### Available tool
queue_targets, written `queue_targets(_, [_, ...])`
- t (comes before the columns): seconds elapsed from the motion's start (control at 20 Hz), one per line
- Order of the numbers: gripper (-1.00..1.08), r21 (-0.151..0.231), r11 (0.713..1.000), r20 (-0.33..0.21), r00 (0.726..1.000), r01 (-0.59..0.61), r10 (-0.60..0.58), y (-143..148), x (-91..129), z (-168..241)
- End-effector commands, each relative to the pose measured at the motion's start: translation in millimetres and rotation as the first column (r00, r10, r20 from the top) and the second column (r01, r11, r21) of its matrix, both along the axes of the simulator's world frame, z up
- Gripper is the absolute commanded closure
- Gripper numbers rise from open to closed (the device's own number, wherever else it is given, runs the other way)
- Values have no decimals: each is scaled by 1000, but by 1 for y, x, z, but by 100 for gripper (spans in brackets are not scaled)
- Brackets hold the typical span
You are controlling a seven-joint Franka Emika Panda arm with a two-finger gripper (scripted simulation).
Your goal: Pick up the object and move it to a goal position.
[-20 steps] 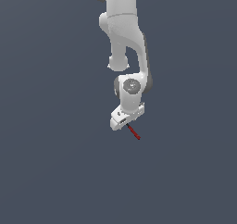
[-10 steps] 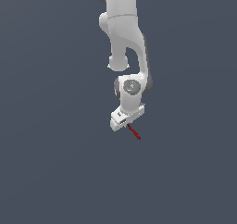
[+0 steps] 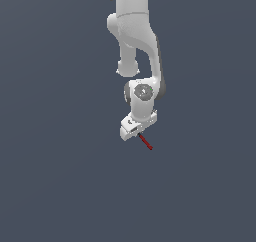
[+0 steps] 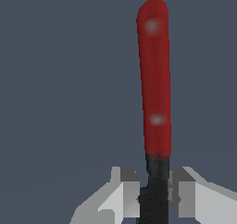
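Note:
The object is a thin rod, one part red and the other black. In the wrist view my two pale fingers press against its black part from both sides, and the red part sticks out beyond them. In the exterior view the white arm hangs down from the top and my gripper holds the rod, which slants down toward the exterior view's right. My gripper is shut on the rod.
A plain dark grey surface fills the background in both views. No other objects or goal marker show.
The arm and the held rod have barely shifted; the grip is unchanged.

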State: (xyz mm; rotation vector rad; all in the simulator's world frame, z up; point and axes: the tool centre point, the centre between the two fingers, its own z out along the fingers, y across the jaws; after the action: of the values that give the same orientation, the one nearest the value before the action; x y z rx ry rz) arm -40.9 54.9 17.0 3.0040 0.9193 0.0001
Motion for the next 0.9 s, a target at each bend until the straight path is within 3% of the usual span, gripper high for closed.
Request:
queue_targets(0.0, [108, 0, 1000, 1, 1000, -1, 1, 4, -1, 8])
queue_targets(0.4, [108, -1, 1000, 1, 1000, -1, 1, 27, -10, 57])
queue_targets(0.85, [108, -2, 1000, 1, 1000, -2, 2, 70, -26, 149])
